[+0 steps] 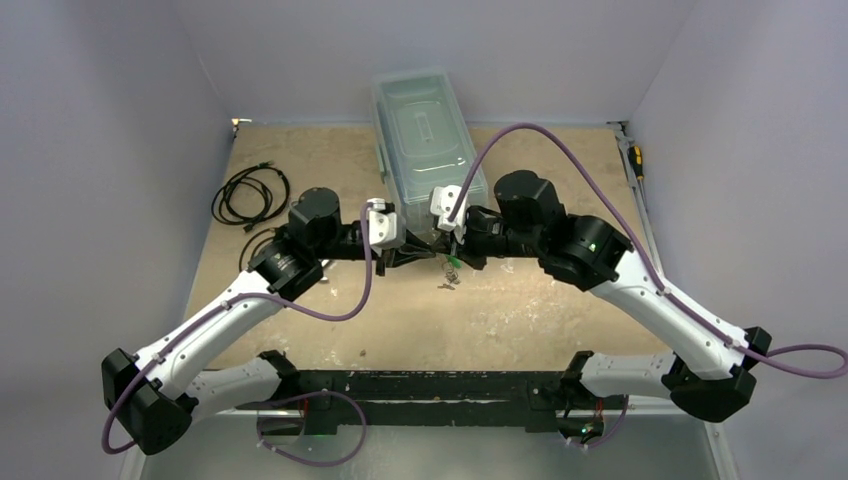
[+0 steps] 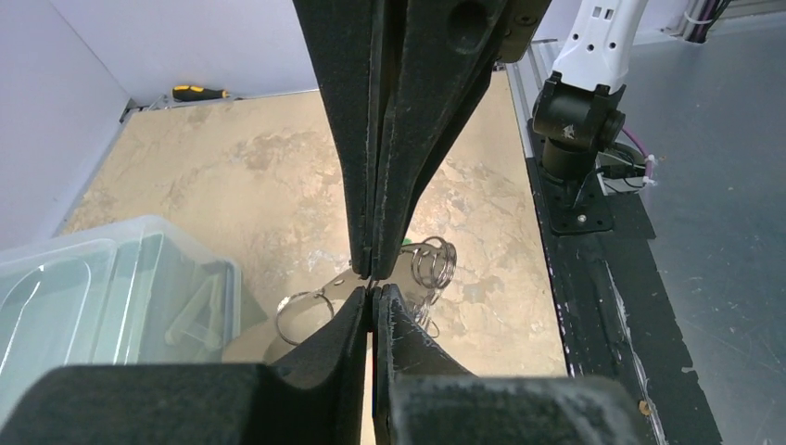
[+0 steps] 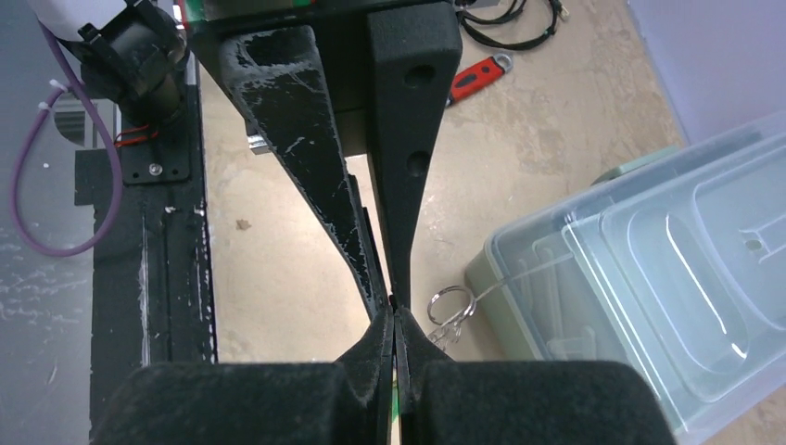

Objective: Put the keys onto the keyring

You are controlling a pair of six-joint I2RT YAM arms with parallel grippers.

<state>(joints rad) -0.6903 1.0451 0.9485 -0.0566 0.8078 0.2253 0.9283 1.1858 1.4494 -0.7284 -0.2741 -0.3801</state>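
- Left wrist view: the left gripper (image 2: 373,298) comes up from the bottom edge with its 2 fingers pressed flat together, no gap showing between them.
- The right gripper (image 2: 373,267) reaches in from the opposite side, its jaws also closed tight, and the 2 tools meet tip to tip above the table (image 2: 241,176).
- The keyring (image 2: 432,263) sits right at that meeting point. 1 small wire ring shows on one side of the fingertips and several on the other, and a pale flat strip runs from the tips toward the ring nearer the bin.
- I cannot tell whether either pair of jaws is pinching the strip or only touching it.
- From the top external camera, a speck of bright green, the green key (image 1: 452,263), hangs just under the left gripper, with a small cluster of metal below it. Whether that cluster rests on the table is unclear.
- A clear plastic bin (image 1: 422,130) with its lid on stands just behind the grippers.
- Black coiled cables (image 1: 250,193) lie well off to the left.
- A red stick-shaped gadget (image 3: 479,77) lies near them in the right wrist view.
- A yellow-handled screwdriver (image 2: 198,92) rests at the far edge by the wall.
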